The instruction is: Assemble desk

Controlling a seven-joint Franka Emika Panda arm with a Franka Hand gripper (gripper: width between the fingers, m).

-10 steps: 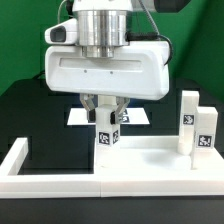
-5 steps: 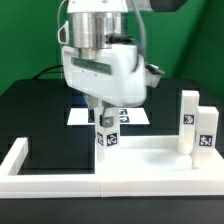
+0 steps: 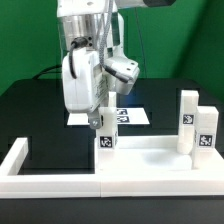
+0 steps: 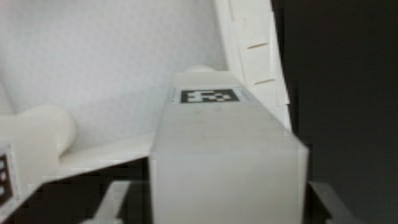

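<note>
The white desk top (image 3: 160, 162) lies flat at the front, right of centre. My gripper (image 3: 105, 124) is shut on a white block leg (image 3: 107, 137) with a black-and-white tag, held upright on the top's near left corner. In the wrist view the leg (image 4: 222, 150) fills the middle with its tag facing the camera. A finger (image 4: 118, 200) shows on each side of it, and the desk top (image 4: 107, 70) lies beyond. Two more legs (image 3: 188, 120) (image 3: 205, 132) stand upright at the exterior view's right.
The marker board (image 3: 133, 116) lies flat on the black table behind the gripper. Long white bars (image 3: 18, 162) form a border along the exterior view's left and front. A dark cable hangs behind the arm.
My gripper has turned about its vertical axis from broadside to nearly edge-on, still shut on the leg. The leg has stayed at the same spot on the desk top.
</note>
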